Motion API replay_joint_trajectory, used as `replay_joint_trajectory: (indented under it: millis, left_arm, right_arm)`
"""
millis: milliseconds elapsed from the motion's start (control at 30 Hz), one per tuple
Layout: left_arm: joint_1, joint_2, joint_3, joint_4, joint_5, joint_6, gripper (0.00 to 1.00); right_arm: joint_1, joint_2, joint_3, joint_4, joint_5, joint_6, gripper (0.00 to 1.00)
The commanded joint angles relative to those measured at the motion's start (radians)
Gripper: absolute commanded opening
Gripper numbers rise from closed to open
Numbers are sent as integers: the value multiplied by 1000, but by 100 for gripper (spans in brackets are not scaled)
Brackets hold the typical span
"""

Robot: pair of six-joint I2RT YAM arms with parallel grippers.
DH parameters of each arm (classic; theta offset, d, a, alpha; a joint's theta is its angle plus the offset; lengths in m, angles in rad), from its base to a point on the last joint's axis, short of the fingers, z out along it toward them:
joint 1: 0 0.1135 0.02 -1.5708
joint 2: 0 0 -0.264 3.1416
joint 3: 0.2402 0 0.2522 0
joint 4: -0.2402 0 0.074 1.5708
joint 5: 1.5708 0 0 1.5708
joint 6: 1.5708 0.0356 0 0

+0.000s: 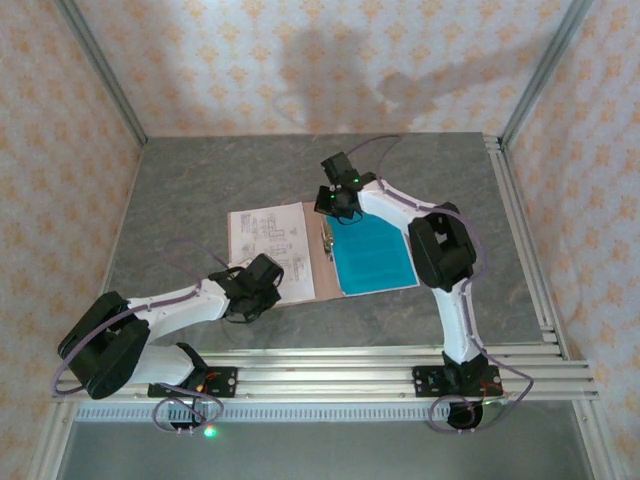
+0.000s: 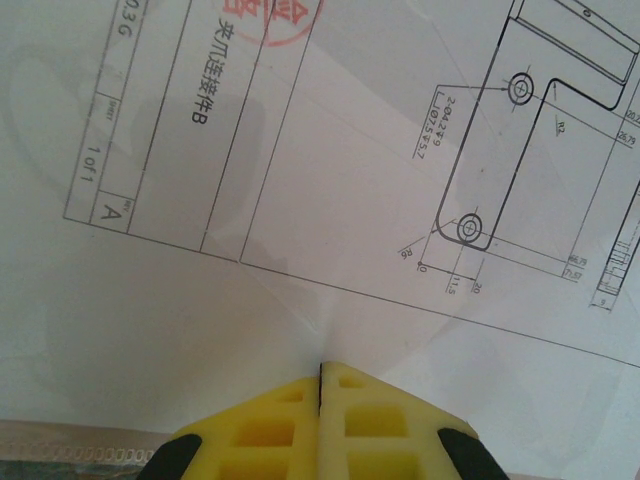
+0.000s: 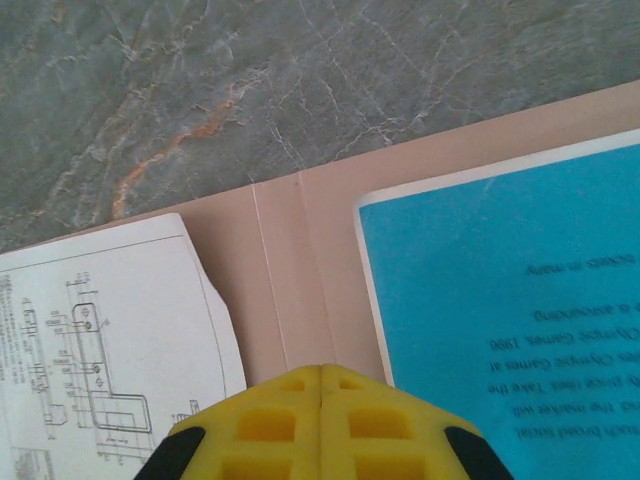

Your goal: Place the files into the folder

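Found the folder (image 1: 322,272) spread open on the table (image 1: 190,190), the white sheet (image 1: 265,235) on its left panel and the teal sheet (image 1: 372,252) on its right, presumably ready for closing over both. Saw the left gripper (image 2: 320,368) shut, tips against the white sheet amid fanning creases, likely pinning it; could not tell pinch from mere press. Saw the right gripper (image 3: 320,370) shut and empty above the fold line. Could not make out the folder's near-left corner behind the left arm (image 1: 170,305).

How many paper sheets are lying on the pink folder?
2. A white paper sheet with black printed drawings lies on the left half of the flat pinkish-brown card folder; a teal-blue paper sheet lies on its right half. Others could hide underneath.
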Motion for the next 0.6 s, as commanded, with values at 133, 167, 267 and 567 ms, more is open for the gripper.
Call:
replay_joint_trajectory:
  millis: [133, 167, 267, 567]
  left_arm:
    - [11, -10, -4, -40, -42, 6, 0]
    - [11, -11, -6, -38, -41, 3, 0]
    - [11, -12, -8, -34, -39, 2, 0]
    - [11, -5, -3, -27, -36, 6, 0]
  right_arm:
    - [5, 99, 149, -99, -4, -36, 3]
    - [4, 106, 157, -103, -8, -37, 4]
    - [5, 111, 163, -111, -11, -41, 5]
    - [-20, -126, -108, 69, 23, 39, 36]
